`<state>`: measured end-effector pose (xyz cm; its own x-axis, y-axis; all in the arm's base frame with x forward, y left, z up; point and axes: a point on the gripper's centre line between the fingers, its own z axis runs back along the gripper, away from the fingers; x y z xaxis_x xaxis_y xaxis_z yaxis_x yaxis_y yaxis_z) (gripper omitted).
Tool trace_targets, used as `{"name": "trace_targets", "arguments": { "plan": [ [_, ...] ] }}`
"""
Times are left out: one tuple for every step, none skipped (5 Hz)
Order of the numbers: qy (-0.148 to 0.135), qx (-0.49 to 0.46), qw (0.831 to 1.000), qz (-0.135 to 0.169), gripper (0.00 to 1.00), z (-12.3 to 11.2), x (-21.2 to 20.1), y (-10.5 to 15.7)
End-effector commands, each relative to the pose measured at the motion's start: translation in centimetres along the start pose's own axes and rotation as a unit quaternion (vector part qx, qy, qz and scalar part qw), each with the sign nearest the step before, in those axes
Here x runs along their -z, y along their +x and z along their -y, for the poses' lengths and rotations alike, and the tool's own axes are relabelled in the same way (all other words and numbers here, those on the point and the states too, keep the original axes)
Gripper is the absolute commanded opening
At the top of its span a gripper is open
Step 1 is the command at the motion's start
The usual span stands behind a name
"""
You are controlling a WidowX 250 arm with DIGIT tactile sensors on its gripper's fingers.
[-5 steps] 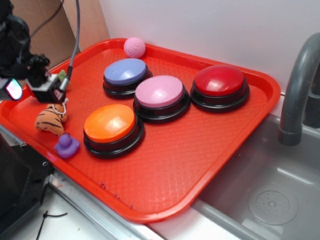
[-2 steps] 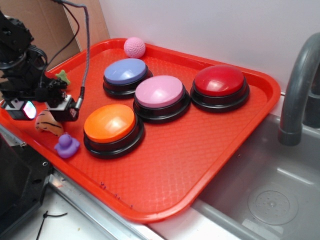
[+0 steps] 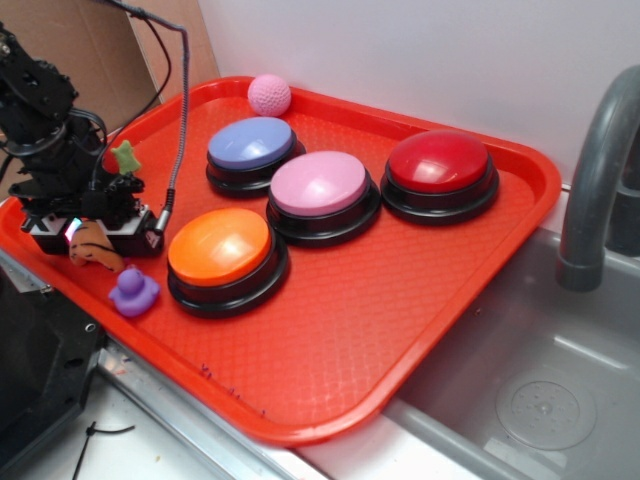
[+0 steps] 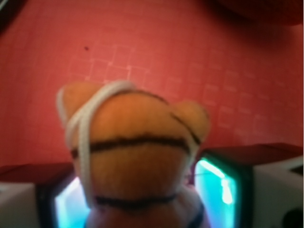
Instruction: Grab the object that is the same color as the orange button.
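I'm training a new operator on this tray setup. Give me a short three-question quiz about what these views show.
1. True or false: the small orange striped plush toy sits between the gripper fingers.
2. Which sits nearest the large glossy orange dome button? A) pink dimpled ball B) small purple duck C) grey faucet
3. Fill in: all four buttons rest on a red plastic ____.

Key: 1 true; 2 B; 3 tray.
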<state>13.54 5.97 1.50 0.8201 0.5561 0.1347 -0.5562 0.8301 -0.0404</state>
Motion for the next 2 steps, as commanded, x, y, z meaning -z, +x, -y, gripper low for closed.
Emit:
{"name": "trace_targets", "arguments": {
  "plan": [
    [0.048, 0.014, 0.999, 0.015, 0.00, 0.5, -0.9, 0.2],
    [0.049, 0.062, 0.997, -0.010, 0.00, 2.3, -4.7, 0.9]
  ]
}}
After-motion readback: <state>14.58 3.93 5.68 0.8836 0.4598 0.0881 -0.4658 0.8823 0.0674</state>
